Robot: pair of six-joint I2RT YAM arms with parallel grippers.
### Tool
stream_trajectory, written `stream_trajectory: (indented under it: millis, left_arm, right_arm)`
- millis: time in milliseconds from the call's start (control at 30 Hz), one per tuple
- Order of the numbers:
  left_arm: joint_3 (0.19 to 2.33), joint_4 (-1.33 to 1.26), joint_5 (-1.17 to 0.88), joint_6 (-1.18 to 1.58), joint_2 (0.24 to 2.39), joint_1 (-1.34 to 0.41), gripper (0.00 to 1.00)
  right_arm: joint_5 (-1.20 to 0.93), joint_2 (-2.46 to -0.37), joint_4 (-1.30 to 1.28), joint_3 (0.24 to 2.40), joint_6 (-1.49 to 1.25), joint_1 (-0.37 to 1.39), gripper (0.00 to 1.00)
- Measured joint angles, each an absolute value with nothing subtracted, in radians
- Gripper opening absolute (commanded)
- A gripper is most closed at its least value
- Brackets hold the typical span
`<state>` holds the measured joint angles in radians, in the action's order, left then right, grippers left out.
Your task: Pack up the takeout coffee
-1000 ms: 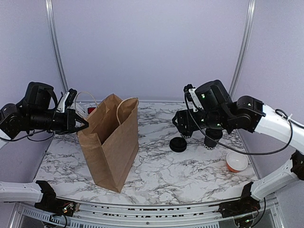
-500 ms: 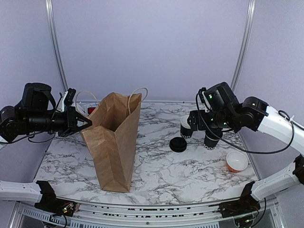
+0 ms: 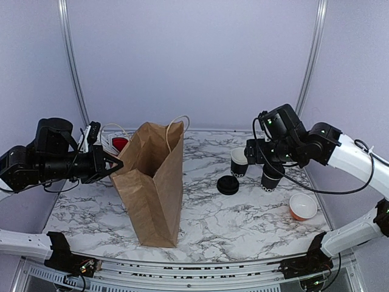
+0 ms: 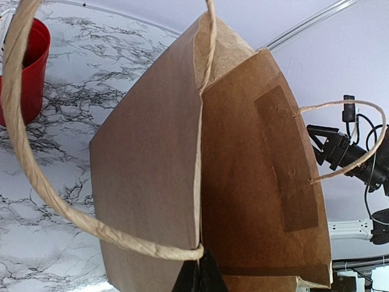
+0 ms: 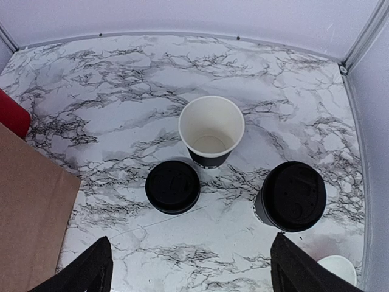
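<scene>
Straightened, the bag (image 3: pixel 155 182) stands; takeout coffee (image 5: pixel 290 196) sits below right gripper (image 5: pixel 190 238).

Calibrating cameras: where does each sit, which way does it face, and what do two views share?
Top external: above and behind, facing the table; left arm, right arm show.
Left wrist: faces the paper bag; left gripper shut on its rim.
Right wrist: looks down on the lidded cup; right gripper open.
Shared: top and right wrist show that cup.

1. Top external: high behind the arm bases, facing the back wall over the marble table (image 3: pixel 243 225);
2. Left wrist: very near the paper bag (image 4: pixel 243 182), seemingly tilted sideways;
3. Right wrist: looks steeply down on the takeout coffee (image 5: pixel 290 196); all three share that bag.
</scene>
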<state>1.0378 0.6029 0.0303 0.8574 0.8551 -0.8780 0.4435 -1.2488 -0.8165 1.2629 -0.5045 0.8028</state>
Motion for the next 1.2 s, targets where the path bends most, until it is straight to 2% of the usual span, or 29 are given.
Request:
stream_trajectory:
  millis: [133,233,400,933,1000,1200]
  left_arm:
    - [1.036,0.568,0.075,0.88,0.864,-0.925,0.0]
    - [1.033,0.544,0.104,0.893,0.868,-0.96,0.09]
    - [1.027,0.516,0.133,0.903,0.873,-0.989,0.39]
    - [1.027,0.501,0.131,0.822,0.782,-1.004,0.95]
    - [1.031,0.505,0.126,0.797,0.773,-1.004,0.99]
    - [1.095,0.535,0.125,0.72,0.783,-1.007,0.99]
  right_arm:
    - [0.444,-1.251,-0.817,1.256,-0.505,0.794,0.87]
    - [0.444,-1.251,-0.818,1.239,-0.505,0.776,0.87]
    - [0.444,-1.252,-0.826,1.225,-0.506,0.759,0.87]
    - [0.455,-1.261,-0.849,1.226,-0.525,0.746,0.87]
    - [0.455,-1.26,-0.853,1.226,-0.527,0.733,0.87]
    - [0.452,-1.23,-0.857,1.218,-0.529,0.664,0.87]
